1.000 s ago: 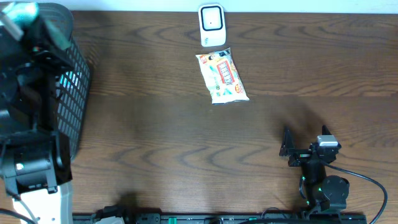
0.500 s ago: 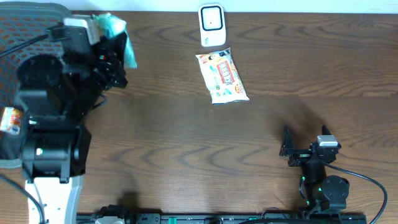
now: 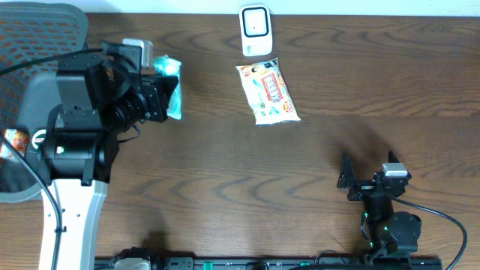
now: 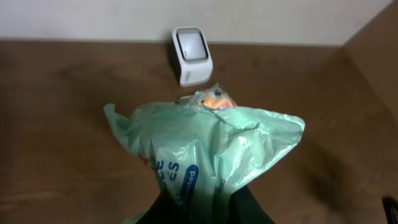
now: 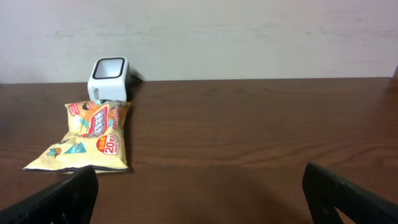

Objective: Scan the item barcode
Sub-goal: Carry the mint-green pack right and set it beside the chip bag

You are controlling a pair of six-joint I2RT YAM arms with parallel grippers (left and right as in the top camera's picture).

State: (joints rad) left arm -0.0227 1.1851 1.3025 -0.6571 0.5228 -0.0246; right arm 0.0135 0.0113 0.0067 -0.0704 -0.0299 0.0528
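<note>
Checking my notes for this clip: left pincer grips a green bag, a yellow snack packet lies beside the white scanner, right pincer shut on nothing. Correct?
Not quite: the right pincer stands wide open and empty, as the right wrist view shows. The rest holds.

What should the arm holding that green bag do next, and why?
Probably lower the green bag toward the open table left of the snack packet. The left gripper is shut on the bag, well short of the scanner, and a yellow snack packet lies just in front of the scanner, so keeping clear of that packet seems safest.
</note>
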